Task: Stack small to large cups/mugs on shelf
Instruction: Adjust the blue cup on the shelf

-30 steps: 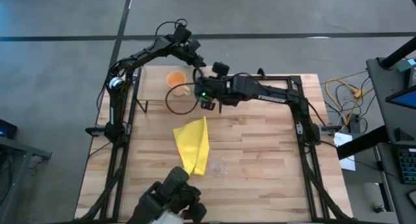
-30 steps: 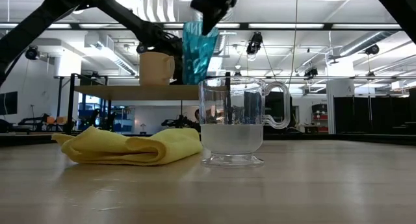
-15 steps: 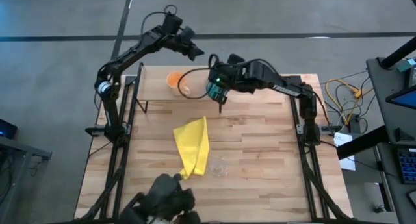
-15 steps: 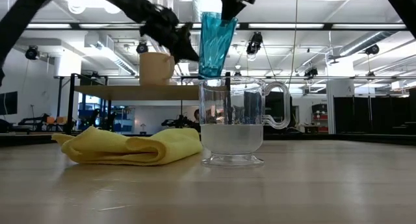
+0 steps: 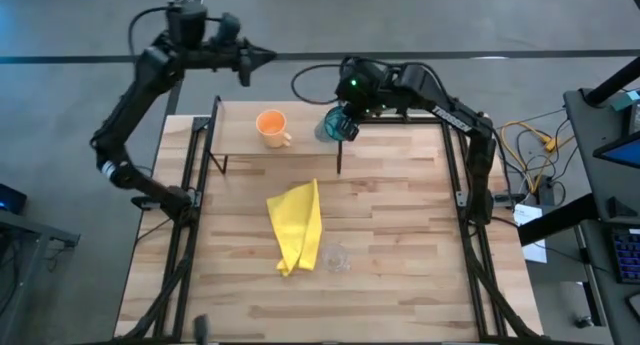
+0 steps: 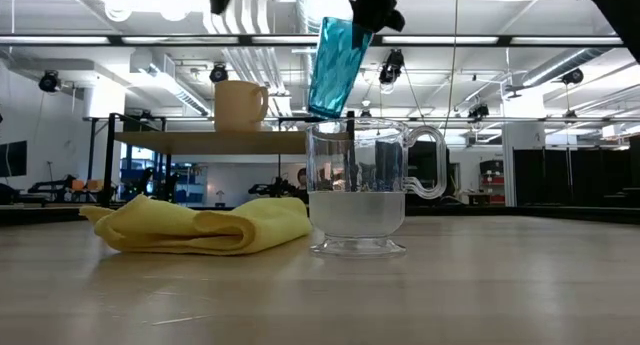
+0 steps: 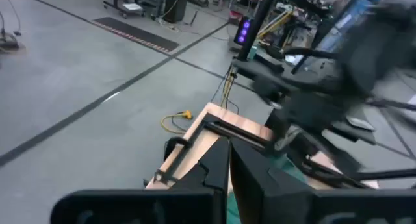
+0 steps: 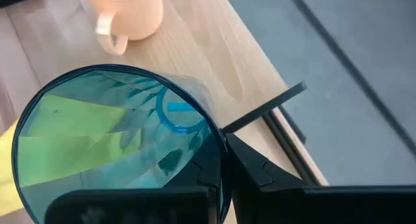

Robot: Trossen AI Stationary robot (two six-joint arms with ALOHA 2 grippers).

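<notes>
My right gripper (image 5: 341, 123) is shut on the tall teal tumbler (image 6: 333, 65), high over the right end of the shelf (image 6: 200, 142). The orange mug (image 5: 270, 126) stands upright on the shelf's board (image 5: 240, 142). The small clear glass (image 5: 335, 257) stands on the tabletop near the front, beside the yellow cloth (image 5: 297, 223). My left gripper (image 5: 266, 55) is shut and empty, raised high beyond the table's far edge, left of the mug. My right gripper pinches the tumbler's wall at its rim (image 8: 220, 146), one finger inside the mouth and one outside. The tumbler hangs below the fingers, lifted clear of the shelf and tilted, with its base (image 6: 322, 113) lowest.
The shelf stands on thin black legs (image 5: 340, 161) at the table's far side. The yellow cloth lies crumpled at the table's middle. Black frame rails (image 5: 455, 175) run along both sides of the table. Bare tabletop (image 5: 400, 245) lies at the right.
My right gripper has carried the tumbler up and toward the table's far edge, and the tumbler has tipped from upright to tilted. My left gripper has drawn away from the orange mug, up and toward the far left. The mug has stayed on the shelf.
</notes>
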